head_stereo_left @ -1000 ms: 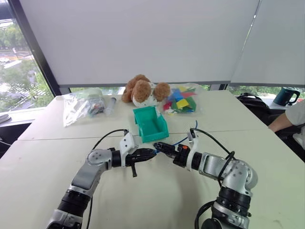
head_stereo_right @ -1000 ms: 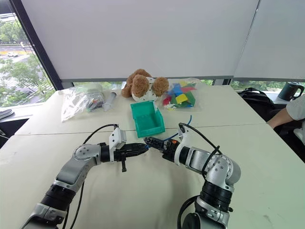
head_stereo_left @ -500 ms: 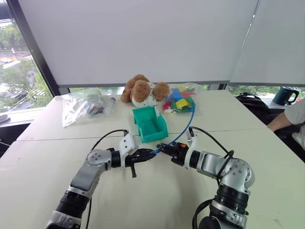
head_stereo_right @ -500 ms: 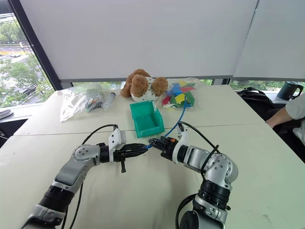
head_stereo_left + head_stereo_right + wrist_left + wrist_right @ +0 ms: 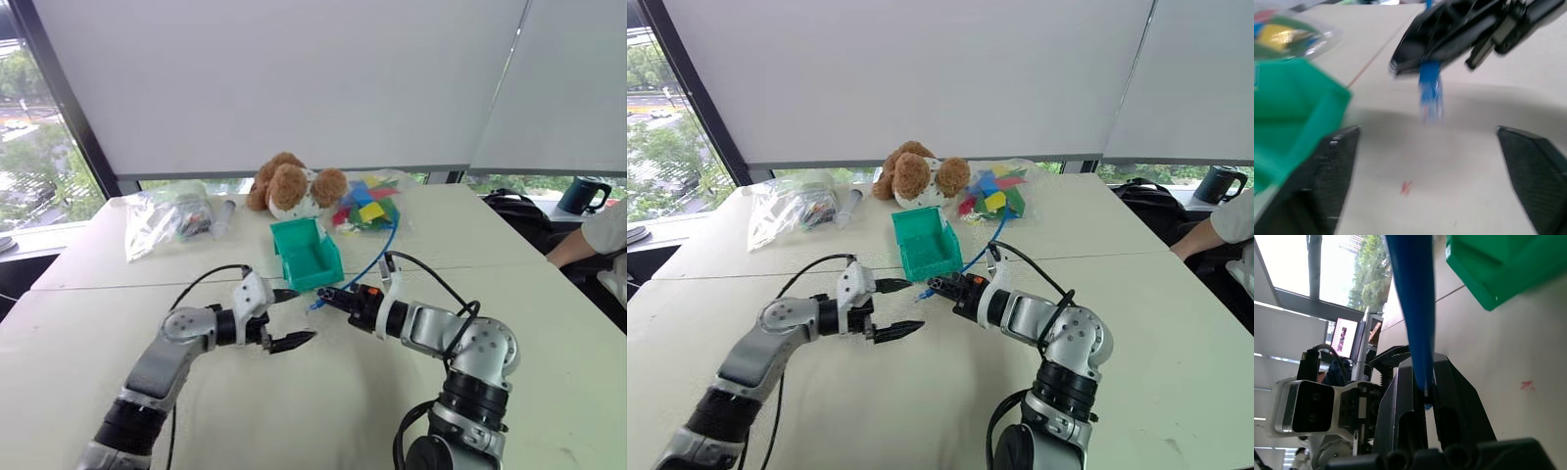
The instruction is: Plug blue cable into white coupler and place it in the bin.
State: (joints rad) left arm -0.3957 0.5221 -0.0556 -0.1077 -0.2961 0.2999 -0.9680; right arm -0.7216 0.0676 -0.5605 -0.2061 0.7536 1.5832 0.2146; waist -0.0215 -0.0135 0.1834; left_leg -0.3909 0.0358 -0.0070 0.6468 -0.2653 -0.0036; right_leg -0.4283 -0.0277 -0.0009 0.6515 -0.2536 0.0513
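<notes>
The blue cable (image 5: 380, 253) arcs up from my right gripper (image 5: 324, 295), which is shut on it near its plug end (image 5: 1430, 91). That end hangs just past the right fingertips, above the table. To its left my left gripper (image 5: 291, 316) stands open, one finger above the other, with nothing between them. The teal bin (image 5: 308, 256) sits on the table just behind both grippers, its low front facing me. The white coupler is hidden. In the right wrist view the cable (image 5: 1413, 308) runs between the shut fingers, with the bin (image 5: 1503, 264) beyond.
Behind the bin are a teddy bear (image 5: 293, 185), a clear bag of coloured pieces (image 5: 368, 206) and a second clear bag (image 5: 168, 217). A person's arm (image 5: 591, 238) rests at the table's right edge, near a dark mug (image 5: 580, 195).
My left gripper has opened, staying close to the right gripper. The right gripper closed on the blue cable and took it over from the left gripper.
</notes>
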